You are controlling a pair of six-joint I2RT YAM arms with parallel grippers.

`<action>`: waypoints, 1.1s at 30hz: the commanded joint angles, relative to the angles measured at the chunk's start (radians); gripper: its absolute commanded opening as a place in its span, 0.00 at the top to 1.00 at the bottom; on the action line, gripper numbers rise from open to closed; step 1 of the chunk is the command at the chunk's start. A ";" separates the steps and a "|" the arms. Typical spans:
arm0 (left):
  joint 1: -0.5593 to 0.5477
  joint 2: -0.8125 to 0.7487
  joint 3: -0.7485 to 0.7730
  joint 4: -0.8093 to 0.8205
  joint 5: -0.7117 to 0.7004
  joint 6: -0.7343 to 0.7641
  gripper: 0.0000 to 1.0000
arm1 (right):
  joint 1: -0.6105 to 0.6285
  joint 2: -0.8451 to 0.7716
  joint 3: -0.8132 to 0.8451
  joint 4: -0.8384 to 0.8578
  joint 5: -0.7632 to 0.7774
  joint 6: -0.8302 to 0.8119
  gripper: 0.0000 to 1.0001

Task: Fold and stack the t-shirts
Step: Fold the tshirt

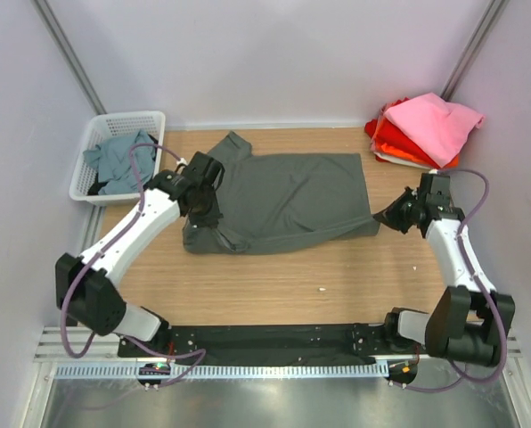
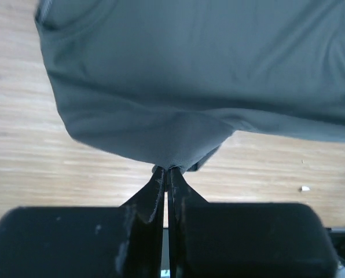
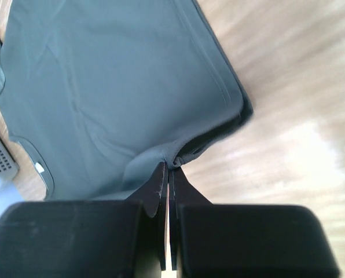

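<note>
A dark charcoal-grey t-shirt (image 1: 288, 201) lies spread across the middle of the wooden table, its near edge folded over. My left gripper (image 1: 205, 207) is shut on the shirt's left end; in the left wrist view the cloth (image 2: 184, 87) bunches at my fingertips (image 2: 167, 171). My right gripper (image 1: 392, 217) is shut on the shirt's near right corner; the right wrist view shows the cloth (image 3: 114, 87) pinched at my fingertips (image 3: 169, 164). Folded pink (image 1: 437, 125), orange and red t-shirts (image 1: 392, 143) are stacked at the back right. A teal-grey t-shirt (image 1: 118, 160) lies in the basket.
A white lattice basket (image 1: 92, 183) stands at the back left against the wall. A small white speck (image 1: 321, 289) lies on the table in front of the shirt. Walls close in the left, right and back sides.
</note>
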State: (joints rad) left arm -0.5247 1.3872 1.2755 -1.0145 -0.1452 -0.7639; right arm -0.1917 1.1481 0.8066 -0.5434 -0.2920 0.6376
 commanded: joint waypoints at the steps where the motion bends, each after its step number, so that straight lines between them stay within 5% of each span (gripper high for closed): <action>1: 0.057 0.100 0.120 -0.021 0.024 0.147 1.00 | 0.000 0.120 0.097 0.059 0.004 -0.032 0.99; 23: 0.178 0.567 0.580 -0.156 -0.013 0.316 1.00 | 0.031 0.476 0.334 0.151 0.014 -0.006 0.99; 27: 0.219 0.729 0.787 -0.219 -0.011 0.344 0.93 | 0.032 0.576 0.402 0.160 0.007 0.013 0.99; 28: 0.227 0.806 0.830 -0.232 -0.017 0.351 0.73 | 0.034 0.614 0.419 0.155 0.013 0.016 0.94; 29: 0.235 0.843 0.882 -0.251 -0.031 0.353 0.63 | 0.037 0.633 0.457 0.142 0.023 0.013 0.60; 30: 0.247 0.877 0.989 -0.265 -0.048 0.354 0.54 | 0.035 0.647 0.476 0.135 0.033 0.010 0.45; 31: 0.255 0.913 1.043 -0.301 -0.063 0.354 0.39 | 0.035 0.666 0.494 0.125 0.040 0.001 0.35; 33: 0.273 0.970 1.192 -0.372 -0.082 0.348 0.31 | 0.035 0.656 0.525 0.079 0.073 -0.018 0.22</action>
State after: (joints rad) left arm -0.2813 2.3360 2.2971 -1.2602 -0.1776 -0.4328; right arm -0.1627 1.8290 1.2568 -0.4381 -0.2672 0.6407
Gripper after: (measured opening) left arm 0.666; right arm 0.752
